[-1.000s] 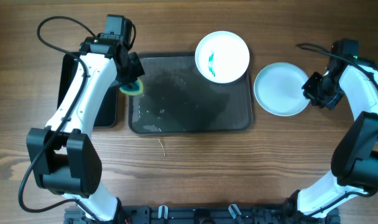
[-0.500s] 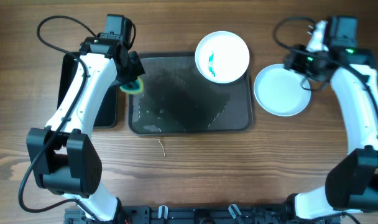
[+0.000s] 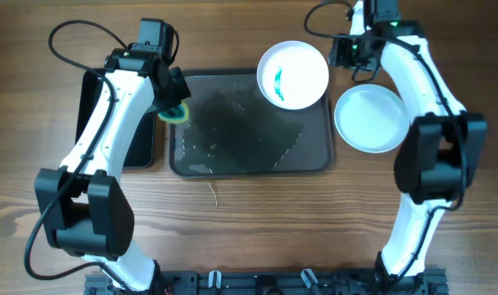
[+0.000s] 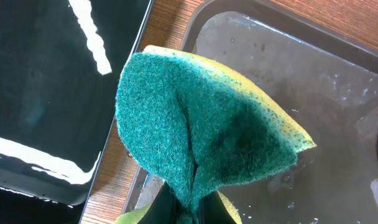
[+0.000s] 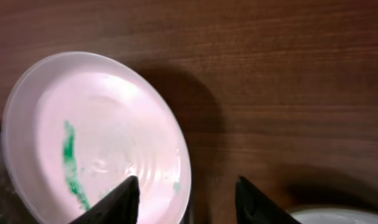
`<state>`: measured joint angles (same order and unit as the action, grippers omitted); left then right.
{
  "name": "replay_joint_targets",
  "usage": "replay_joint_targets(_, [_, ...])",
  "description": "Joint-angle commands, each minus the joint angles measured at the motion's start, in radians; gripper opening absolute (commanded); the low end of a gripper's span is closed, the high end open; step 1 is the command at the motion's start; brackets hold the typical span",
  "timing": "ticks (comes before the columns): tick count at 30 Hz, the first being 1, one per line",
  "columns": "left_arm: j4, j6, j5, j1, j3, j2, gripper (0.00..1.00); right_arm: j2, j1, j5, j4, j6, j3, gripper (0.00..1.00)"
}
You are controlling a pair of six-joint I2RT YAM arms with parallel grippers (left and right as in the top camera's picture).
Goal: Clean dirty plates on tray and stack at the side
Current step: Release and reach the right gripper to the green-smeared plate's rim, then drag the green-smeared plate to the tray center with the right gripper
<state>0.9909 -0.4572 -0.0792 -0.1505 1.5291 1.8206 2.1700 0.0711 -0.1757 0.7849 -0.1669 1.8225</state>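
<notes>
We see the left arm rise from its base at the near left edge of the desk (image 3: 233, 221) and stretch away along the left side, with its wrist bent back toward the tray (image 3: 233, 156). The left end effector (image 3: 171, 104) is clamped tight on the teal-and-yellow sponge (image 4: 201, 124), which is pinched into a fold between the fingers. The sponge hangs above the tray's far left corner, just beside the smaller black tray (image 3: 89, 98) that lies under the arm. The grey tray's floor is wet and streaked.

The right arm stands up from the near right edge. Its elbow is over the desk to the right of the pale plate (image 3: 372, 117), and its forearm runs to the far edge, where the wrist turns left. The right end effector (image 5: 188, 179) is about half open and has hold of nothing. Its two fingers (image 5: 124, 202) sit either side of the right-hand rim of the smeared white plate (image 3: 293, 75), but we cannot tell whether they touch it.

That plate, marked with a teal-green streak, rests on the far right corner of the tray and overhangs the rim. The pale plate looks clean and lies on the desk just right of the tray.
</notes>
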Motion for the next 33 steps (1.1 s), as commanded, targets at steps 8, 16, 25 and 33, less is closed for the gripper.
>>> replay_joint_targets(8, [-0.003, 0.016, 0.012, 0.0, 0.013, -0.005, 0.04, 0.13, 0.01, -0.082, -0.077, 0.061, 0.029, 0.31])
replay_joint_targets(16, [-0.003, 0.016, 0.012, 0.0, 0.013, -0.005, 0.04, 0.155, 0.01, -0.088, -0.074, 0.058, 0.027, 0.17])
replay_joint_targets(25, [-0.003, 0.016, 0.012, 0.0, 0.013, -0.005, 0.04, 0.154, 0.011, -0.096, -0.037, 0.051, 0.028, 0.04])
replay_joint_targets(33, [-0.003, 0.016, 0.011, 0.0, 0.013, -0.005, 0.04, 0.028, 0.039, -0.122, 0.06, 0.025, 0.028, 0.04])
